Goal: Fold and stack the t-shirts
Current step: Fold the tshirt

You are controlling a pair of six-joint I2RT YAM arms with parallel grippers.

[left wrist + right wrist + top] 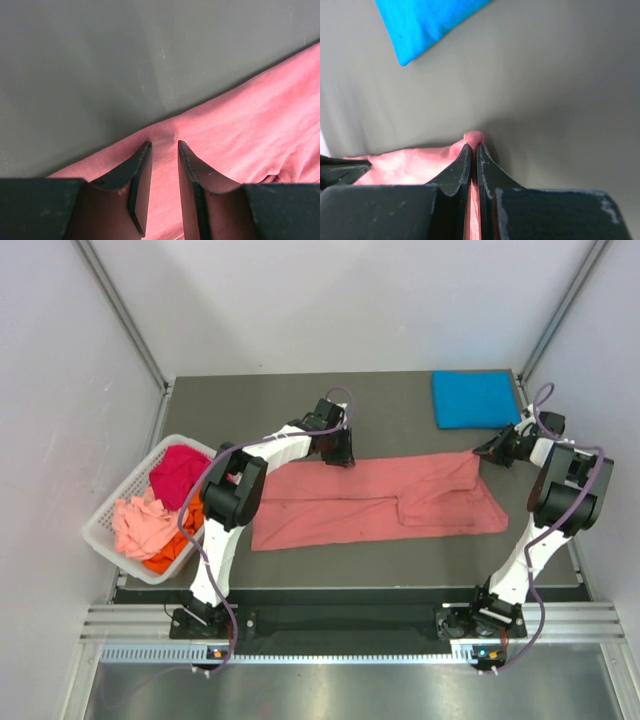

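Salmon-pink t-shirt (pixel 380 502) lies partly folded on the table (pixel 400 410). Left arm reaches over the shirt's left end, elbow high, wrist pitched down. Left gripper (pixel 164 144) sits at the shirt's far edge, fingers part-way apart, cloth lying loose in the gap, no visible pinch. Right arm elbows out past the shirt's right end, forearm pointing back in. Right gripper (pixel 473 146) is clamped tight on the far right corner. Folded blue t-shirt (pixel 474 398) lies just beyond that corner.

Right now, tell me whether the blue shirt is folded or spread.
Folded: the blue shirt lies as a compact rectangle, no sleeves showing.
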